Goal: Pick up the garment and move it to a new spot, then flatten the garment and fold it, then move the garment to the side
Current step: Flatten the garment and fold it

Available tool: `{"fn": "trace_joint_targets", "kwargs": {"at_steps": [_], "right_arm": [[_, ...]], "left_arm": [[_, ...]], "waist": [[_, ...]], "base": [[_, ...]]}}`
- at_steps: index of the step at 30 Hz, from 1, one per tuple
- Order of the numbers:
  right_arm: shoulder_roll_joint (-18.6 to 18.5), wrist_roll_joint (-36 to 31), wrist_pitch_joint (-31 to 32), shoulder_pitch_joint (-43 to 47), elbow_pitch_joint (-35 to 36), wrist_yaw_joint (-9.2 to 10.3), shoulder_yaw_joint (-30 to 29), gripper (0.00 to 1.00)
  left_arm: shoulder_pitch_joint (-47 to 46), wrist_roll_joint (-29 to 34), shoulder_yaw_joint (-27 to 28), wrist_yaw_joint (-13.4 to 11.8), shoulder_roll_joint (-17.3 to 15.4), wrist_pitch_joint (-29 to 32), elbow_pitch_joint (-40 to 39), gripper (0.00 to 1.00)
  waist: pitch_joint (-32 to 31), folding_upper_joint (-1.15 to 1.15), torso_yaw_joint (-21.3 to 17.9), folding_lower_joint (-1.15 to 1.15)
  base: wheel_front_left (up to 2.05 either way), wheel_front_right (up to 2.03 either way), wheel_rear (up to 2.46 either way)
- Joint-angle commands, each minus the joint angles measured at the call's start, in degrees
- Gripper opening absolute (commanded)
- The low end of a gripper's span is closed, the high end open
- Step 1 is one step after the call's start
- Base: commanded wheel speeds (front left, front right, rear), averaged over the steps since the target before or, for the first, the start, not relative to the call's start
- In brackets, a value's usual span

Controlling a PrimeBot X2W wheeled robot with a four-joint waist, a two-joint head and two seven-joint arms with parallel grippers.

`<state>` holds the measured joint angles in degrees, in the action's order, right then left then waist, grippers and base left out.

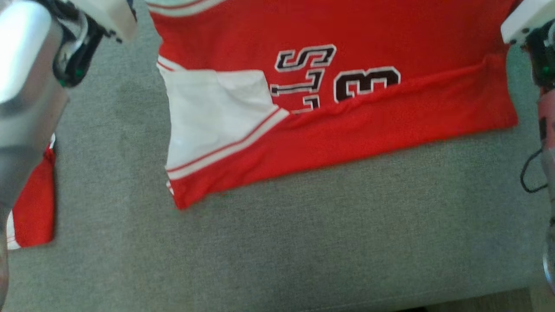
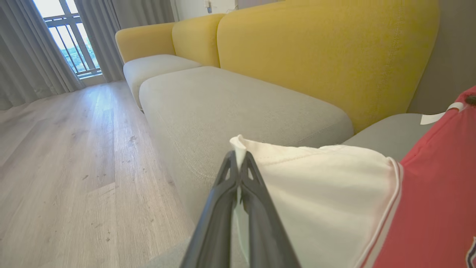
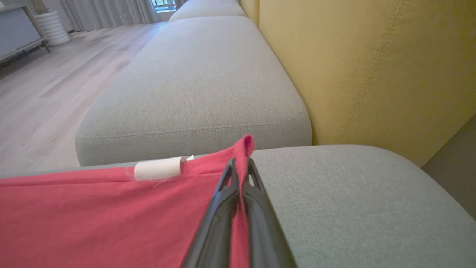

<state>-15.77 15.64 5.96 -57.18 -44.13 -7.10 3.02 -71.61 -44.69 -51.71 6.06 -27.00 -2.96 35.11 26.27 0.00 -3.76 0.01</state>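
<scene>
Red-and-white fabric jersey [image 1: 368,125] lies on grey upholstered sofa cushion [image 1: 303,242]. Left gripper [image 2: 238,165] clenched on its white sleeve [image 2: 327,186] edge; right gripper [image 3: 240,165] pinching a red edge.

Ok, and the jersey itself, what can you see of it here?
The jersey is soft red knit with a white sleeve, red-and-white striped trim and black, white-edged lettering. It lies spread on the grey sofa cushion, a red band folded across the print. The left gripper has its jaws shut on the sleeve's edge, the right gripper on a red corner beside a small white tag.
</scene>
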Motion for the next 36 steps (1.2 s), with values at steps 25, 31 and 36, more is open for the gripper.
{"fn": "trace_joint_targets", "kwargs": {"at_steps": [25,31,36], "right_arm": [[-4.14,7.53,-4.21,1.97,-5.77,-0.39,9.79,0.00],[-9.20,11.20,1.60,7.26,-5.99,-0.39,14.34,0.00],[-13.09,13.87,7.76,11.24,-4.67,-0.39,19.13,0.00]], "left_arm": [[-1.02,-2.36,-7.94,1.41,-1.43,-5.62,2.93,0.00],[4.49,-7.25,-13.86,1.42,-6.89,0.15,-6.92,0.00],[8.78,-10.20,-16.88,1.42,-10.72,3.89,-13.72,0.00]], "waist": [[-5.48,0.00,1.23,-0.01],[-8.74,0.00,2.27,-0.01],[-10.39,0.00,2.82,-0.01]], "base": [[0.00,0.00,0.00],[0.00,0.00,0.00],[0.00,0.00,0.00]]}}
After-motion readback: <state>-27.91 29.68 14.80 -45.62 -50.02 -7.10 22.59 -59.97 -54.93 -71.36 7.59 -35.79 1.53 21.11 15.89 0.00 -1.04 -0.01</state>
